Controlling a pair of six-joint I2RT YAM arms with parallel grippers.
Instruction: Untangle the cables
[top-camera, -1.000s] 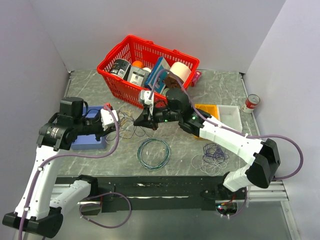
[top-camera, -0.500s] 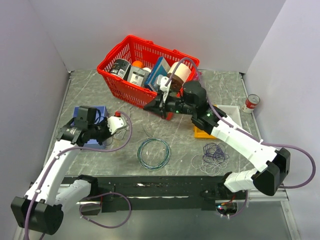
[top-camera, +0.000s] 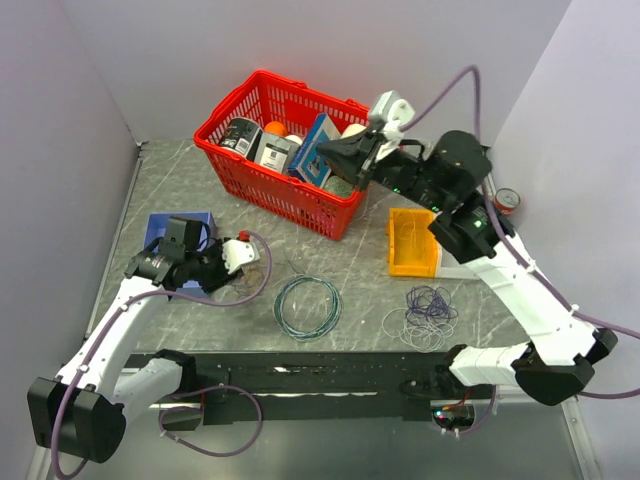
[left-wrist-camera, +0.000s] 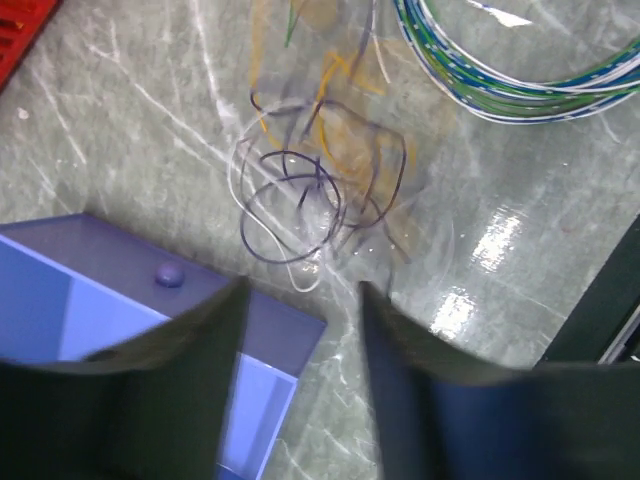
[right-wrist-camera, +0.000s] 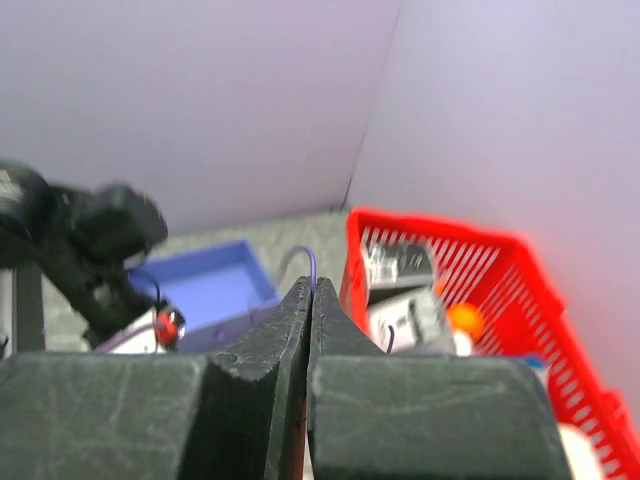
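Coils by right base: purple and pale loops (top-camera: 425, 315), lying apart from the rest, seemingly sorted.
Tangle (left-wrist-camera: 310, 190): black, purple, white and yellow wires knotted together, just beside blue box (left-wrist-camera: 100, 320); left to do.
Left gripper (left-wrist-camera: 302, 292): jaws apart, empty, hovering over tangle.
Right gripper (right-wrist-camera: 308, 300): pinched shut, high over red basket (top-camera: 228, 103); wire held or not, cannot tell.

Left gripper (left-wrist-camera: 300, 295) points downward, its 2 fingers spread apart; right gripper (right-wrist-camera: 308, 298) is raised high, reaching forward, its 2 fingers pressed together

Glossy marbled stone-look table (left-wrist-camera: 130, 120); red plastic basket (top-camera: 270, 195); thin smooth cables (left-wrist-camera: 290, 200).
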